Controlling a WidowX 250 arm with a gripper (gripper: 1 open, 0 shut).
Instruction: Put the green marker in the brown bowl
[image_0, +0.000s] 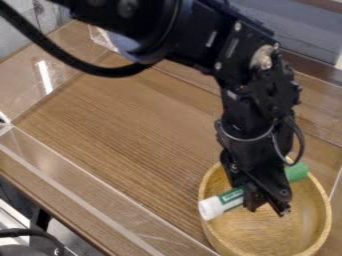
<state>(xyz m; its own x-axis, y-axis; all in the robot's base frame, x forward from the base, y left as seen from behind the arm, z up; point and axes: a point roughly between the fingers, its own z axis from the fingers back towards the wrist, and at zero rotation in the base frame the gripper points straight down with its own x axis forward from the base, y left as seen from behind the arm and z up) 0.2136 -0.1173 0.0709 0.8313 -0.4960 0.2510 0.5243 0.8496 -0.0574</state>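
The green marker (225, 204) has a white barrel and a green cap (294, 173). It lies tilted across the inside of the brown bowl (305, 226), a round tan wooden bowl at the bottom right. My gripper (266, 196) points steeply down into the bowl and is shut on the marker's middle, hiding that part. The marker's white end pokes out near the bowl's left rim. Whether the marker touches the bowl floor I cannot tell.
The bowl sits on a brown wood-grain table (120, 120). Clear plastic walls (40, 150) run along the left and front edges. The black arm (174, 35) reaches in from the top left.
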